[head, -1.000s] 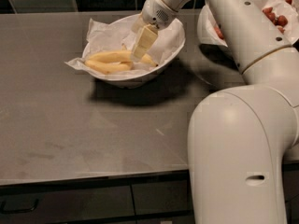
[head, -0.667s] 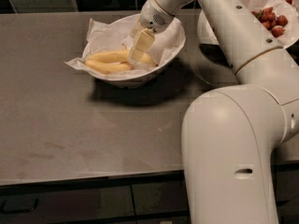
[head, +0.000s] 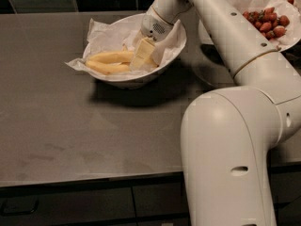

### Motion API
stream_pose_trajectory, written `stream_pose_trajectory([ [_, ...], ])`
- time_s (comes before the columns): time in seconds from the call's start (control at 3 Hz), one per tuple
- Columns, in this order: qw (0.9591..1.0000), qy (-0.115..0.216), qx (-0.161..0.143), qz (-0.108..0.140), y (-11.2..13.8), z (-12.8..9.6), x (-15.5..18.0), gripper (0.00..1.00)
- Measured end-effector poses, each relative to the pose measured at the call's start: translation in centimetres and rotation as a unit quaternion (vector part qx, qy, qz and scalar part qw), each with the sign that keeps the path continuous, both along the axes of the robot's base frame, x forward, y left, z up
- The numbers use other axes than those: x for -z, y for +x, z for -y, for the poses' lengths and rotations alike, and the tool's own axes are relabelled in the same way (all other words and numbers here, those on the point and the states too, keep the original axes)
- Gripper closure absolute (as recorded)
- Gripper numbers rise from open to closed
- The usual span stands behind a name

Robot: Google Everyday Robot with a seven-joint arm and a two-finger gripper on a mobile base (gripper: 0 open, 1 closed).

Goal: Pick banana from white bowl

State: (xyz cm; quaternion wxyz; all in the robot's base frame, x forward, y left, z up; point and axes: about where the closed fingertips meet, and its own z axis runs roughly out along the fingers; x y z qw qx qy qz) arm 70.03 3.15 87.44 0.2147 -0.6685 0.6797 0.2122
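The white bowl [head: 117, 79] stands on the grey table, lined with crumpled white paper. Two pale-yellow bananas lie in it side by side: the upper one is the banana [head: 112, 56], with a second banana [head: 107, 68] just below it. My gripper [head: 142, 55] reaches down into the bowl from the upper right. Its pale fingers [head: 143, 51] cover the right ends of the bananas and are still open.
A second white bowl with red strawberries [head: 270, 20] stands at the back right. My arm's large white body [head: 225, 149] fills the right front. The dark table [head: 70, 135] stretches left and front; its front edge runs near the bottom.
The gripper has lowered slightly deeper into the bowl toward the bananas' right ends. The arm's body has shifted a little leftward. The bananas have not moved.
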Motion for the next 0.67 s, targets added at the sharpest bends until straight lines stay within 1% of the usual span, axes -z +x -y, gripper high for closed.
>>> stream_pose_trajectory([
  [0.33, 0.9999, -0.003, -0.001, -0.013, -0.27, -0.10, 1.13, 0.33],
  [0.67, 0.9998, -0.005, -0.004, -0.019, -0.43, -0.26, 1.59, 0.52],
])
